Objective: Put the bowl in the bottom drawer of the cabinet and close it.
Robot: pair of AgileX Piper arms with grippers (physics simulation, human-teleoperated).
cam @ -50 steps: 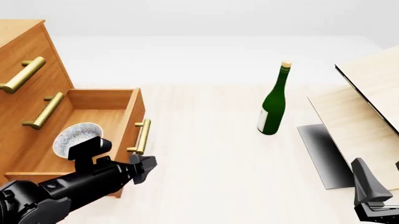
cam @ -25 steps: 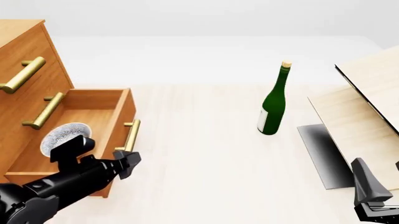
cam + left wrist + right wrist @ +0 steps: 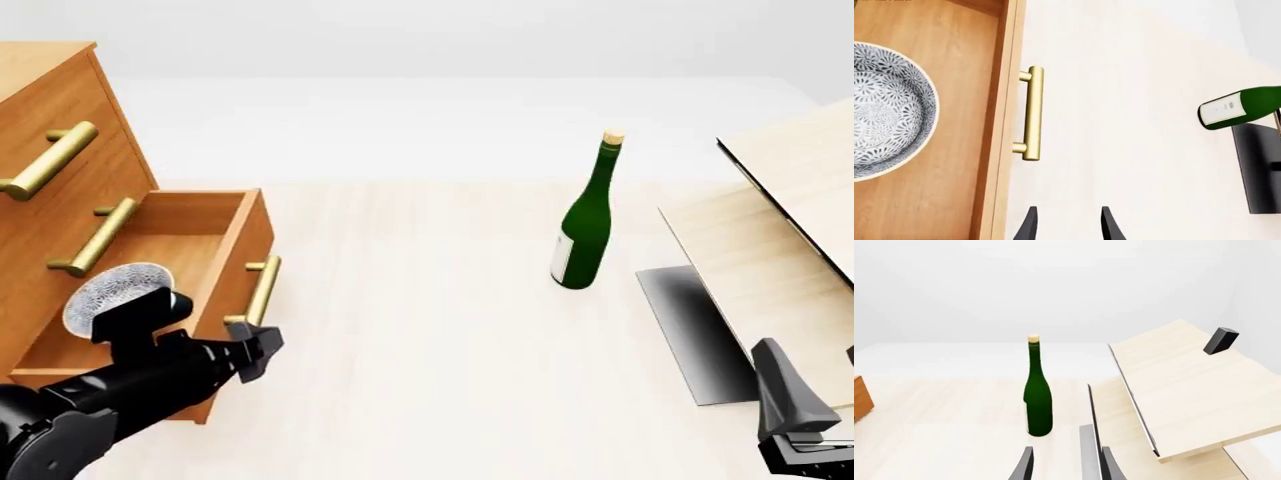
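The orange-brown cabinet [image 3: 60,95] stands at the left. Its bottom drawer [image 3: 224,265] is partly pulled out, and the white grey-speckled bowl [image 3: 112,296] [image 3: 881,122] sits upright inside it. The brass bar handle [image 3: 258,291] [image 3: 1031,112] runs along the drawer's front. My left gripper [image 3: 258,348] [image 3: 1069,226] is at the near end of that front, just below the handle, open with nothing between its fingers. Whether a finger touches the wood I cannot tell. My right gripper [image 3: 810,372] [image 3: 1066,465] hangs low at the right, open, holding nothing.
A tall green bottle [image 3: 585,222] [image 3: 1039,400] stands upright mid-table. Tilted pale wooden boards [image 3: 781,250] [image 3: 1187,385] on a dark base plate [image 3: 691,330] fill the right side. The two upper drawers are closed, with brass handles [image 3: 51,160] sticking out.
The bottom drawer has slid further into the cabinet, carrying the bowl leftward. My left gripper has moved left along with the drawer front. The right arm has stayed still.
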